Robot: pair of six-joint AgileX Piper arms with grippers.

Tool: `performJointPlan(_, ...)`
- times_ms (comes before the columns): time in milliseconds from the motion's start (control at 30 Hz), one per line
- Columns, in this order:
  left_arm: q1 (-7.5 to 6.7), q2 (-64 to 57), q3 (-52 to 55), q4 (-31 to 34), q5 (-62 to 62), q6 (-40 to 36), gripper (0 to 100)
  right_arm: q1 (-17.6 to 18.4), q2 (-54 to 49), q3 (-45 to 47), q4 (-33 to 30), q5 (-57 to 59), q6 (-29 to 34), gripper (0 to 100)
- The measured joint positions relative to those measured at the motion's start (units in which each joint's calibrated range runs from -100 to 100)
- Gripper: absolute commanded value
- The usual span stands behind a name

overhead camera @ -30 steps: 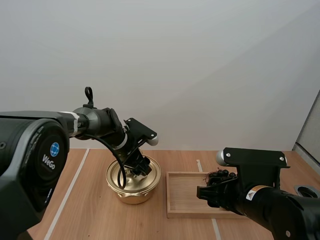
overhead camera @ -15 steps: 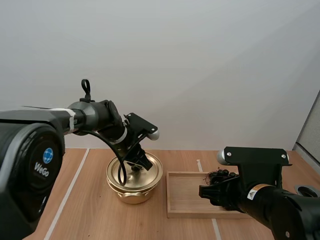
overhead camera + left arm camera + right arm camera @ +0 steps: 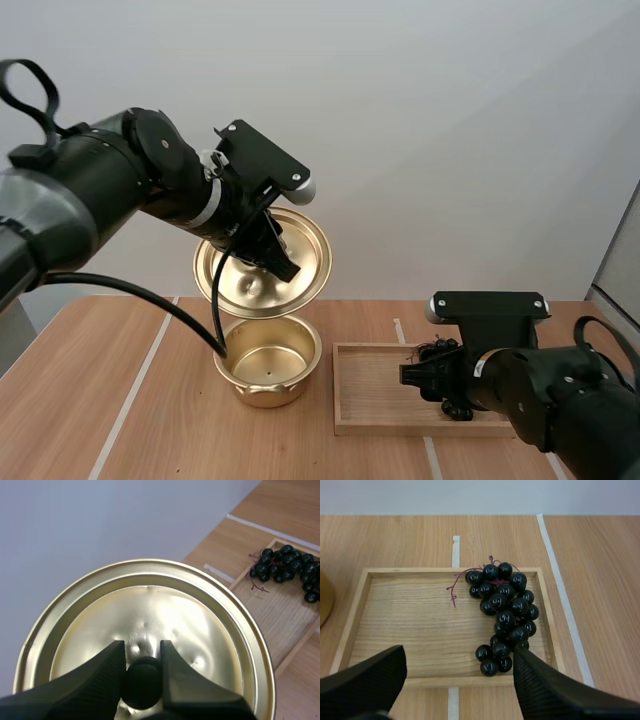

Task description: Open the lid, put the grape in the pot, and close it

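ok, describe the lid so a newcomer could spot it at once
On the wooden table, a gold pot stands open beside a wooden tray. Above the pot, the left gripper pinches the black knob of the lid. It is the one round gold dish held in the air, tilted, touching neither pot nor table.

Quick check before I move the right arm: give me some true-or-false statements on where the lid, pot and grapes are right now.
1. The left gripper holds the lid by its knob, in the air above the pot. True.
2. The grapes are in the pot. False: they lie in the wooden tray, and the pot is empty.
3. The right gripper is shut on the grapes. False: its jaws stand open over the tray, pinching nothing.
4. The pot stands on the table beside the tray. True.
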Motion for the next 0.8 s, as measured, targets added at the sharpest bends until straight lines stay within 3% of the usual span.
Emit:
performJointPlan(167,0.00,-7.0,-0.3,0.0,0.8,0.0,0,-1.4,8.1,-2.7,-0.8,-2.1,0.0,100)
performJointPlan(233,0.00,-9.7,-0.4,0.0,1.3,0.0,0,-4.7,15.5,-6.7,-1.0,-2.8,0.0,100)
performJointPlan(333,0.00,-9.9,-0.4,0.0,1.3,0.0,0,-6.4,21.5,-8.8,-1.1,-3.4,-0.4,100)
performJointPlan(800,0.00,-9.9,-0.4,0.0,1.3,-1.4,0,-6.7,32.4,-14.6,-1.1,-10.0,-4.5,100)
